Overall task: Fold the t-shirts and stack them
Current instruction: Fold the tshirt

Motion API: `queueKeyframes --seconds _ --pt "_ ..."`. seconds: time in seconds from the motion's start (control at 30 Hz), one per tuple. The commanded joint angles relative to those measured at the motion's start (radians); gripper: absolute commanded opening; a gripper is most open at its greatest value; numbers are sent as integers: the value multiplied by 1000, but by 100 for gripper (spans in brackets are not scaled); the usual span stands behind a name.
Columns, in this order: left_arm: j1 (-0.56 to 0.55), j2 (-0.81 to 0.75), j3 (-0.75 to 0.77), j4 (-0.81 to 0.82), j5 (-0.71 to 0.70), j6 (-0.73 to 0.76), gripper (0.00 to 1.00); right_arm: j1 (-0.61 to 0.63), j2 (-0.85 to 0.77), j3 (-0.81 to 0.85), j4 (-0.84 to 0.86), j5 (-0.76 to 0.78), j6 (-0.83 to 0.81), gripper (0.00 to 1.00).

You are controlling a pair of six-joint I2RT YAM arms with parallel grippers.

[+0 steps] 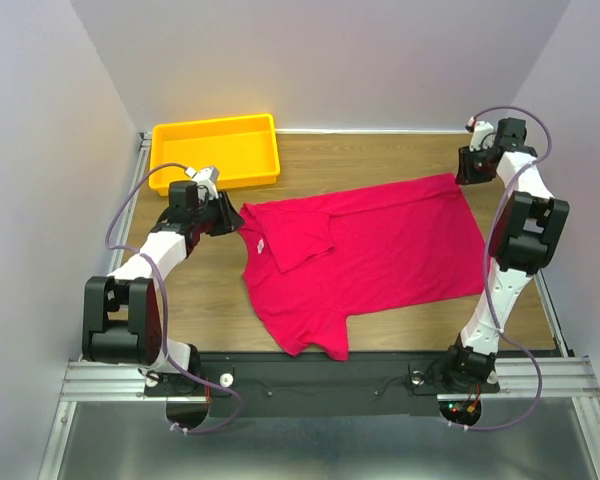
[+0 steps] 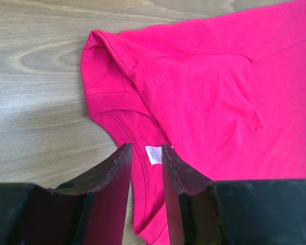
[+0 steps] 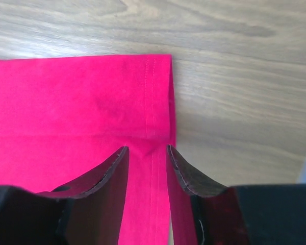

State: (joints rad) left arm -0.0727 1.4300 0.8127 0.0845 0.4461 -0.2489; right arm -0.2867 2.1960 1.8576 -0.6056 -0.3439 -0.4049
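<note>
Fold barely begun: t-shirt (image 1: 380,250) spread over worktop (image 1: 380,160) centre, one sleeve tucked in, my L gripper (image 2: 145,153) at collar, R gripper (image 3: 147,153) at far-right hem corner, both narrowly apart, holding nothing; most folding & stacking left.

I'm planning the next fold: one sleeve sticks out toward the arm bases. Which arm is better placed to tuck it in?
Left, probably. The left fingers straddle the t-shirt collar, at the same end as that sleeve; the right fingers are at the far hem corner.
</note>
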Motion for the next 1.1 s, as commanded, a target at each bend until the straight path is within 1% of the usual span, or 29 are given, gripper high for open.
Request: queueKeyframes --seconds 0.0,0.07,0.13,0.17,0.27,0.3,0.33,0.37,0.4,0.43,0.47,0.5,0.53,0.57,0.6,0.67,0.73,0.77,0.93,1.07 --pt "-6 -88 -10 8 0 -23 41 -3 -155 -49 10 26 -18 42" --pt "-6 -106 -14 -17 -9 -59 41 -3 -192 -89 9 16 -25 43" --pt "-10 -129 -15 -45 -3 -76 41 -3 -261 -174 9 -16 -35 44" --pt "-12 -143 -20 -70 -1 -108 41 -3 -294 -210 6 -65 -57 45" --pt "-44 -215 -56 -101 16 -174 41 -3 -418 -362 -3 -122 -101 51" --pt "-76 -256 -76 -117 6 -200 41 -3 -445 -403 -5 -122 -130 54" --pt "-100 -270 -86 -136 6 -219 40 -3 -476 -437 -8 -125 -144 54" --pt "-123 -282 -93 -172 5 -236 40 -3 -528 -509 -19 -125 -164 54" --pt "-148 -301 -108 -198 -10 -287 40 -3 -557 -543 -23 -124 -198 54" --pt "-206 -309 -119 -219 -17 -311 40 -3 -582 -573 -28 -125 -215 54" --pt "-237 -315 -128 -254 -18 -340 40 -3 -632 -636 -37 -125 -233 54" --pt "-272 -324 -139 -271 -27 -364 40 -3 -653 -661 -40 -121 -254 55" --pt "-303 -348 -156 -304 -59 -425 41 -3 -673 -690 -42 -113 -261 55" --pt "-358 -364 -168 -313 -67 -458 41 -3 -708 -727 -46 -98 -265 55" --pt "-380 -394 -193 -324 -81 -530 41 -3 -722 -747 -46 -92 -267 55" --pt "-438 -427 -216 -370 -102 -604 42 -3 -761 -796 -52 -77 -267 55" --pt "-469 -463 -231 -422 -135 -667 42 -3 -782 -822 -56 -70 -268 55" --pt "-492 -474 -234 -480 -141 -717 43 -3 -791 -834 -57 -66 -270 55" --pt "-584 -531 -227 -668 -171 -811 47 -3 -829 -885 -57 -70 -276 55" --pt "-636 -542 -239 -729 -170 -834 51 -3 -826 -891 -57 -76 -272 55"
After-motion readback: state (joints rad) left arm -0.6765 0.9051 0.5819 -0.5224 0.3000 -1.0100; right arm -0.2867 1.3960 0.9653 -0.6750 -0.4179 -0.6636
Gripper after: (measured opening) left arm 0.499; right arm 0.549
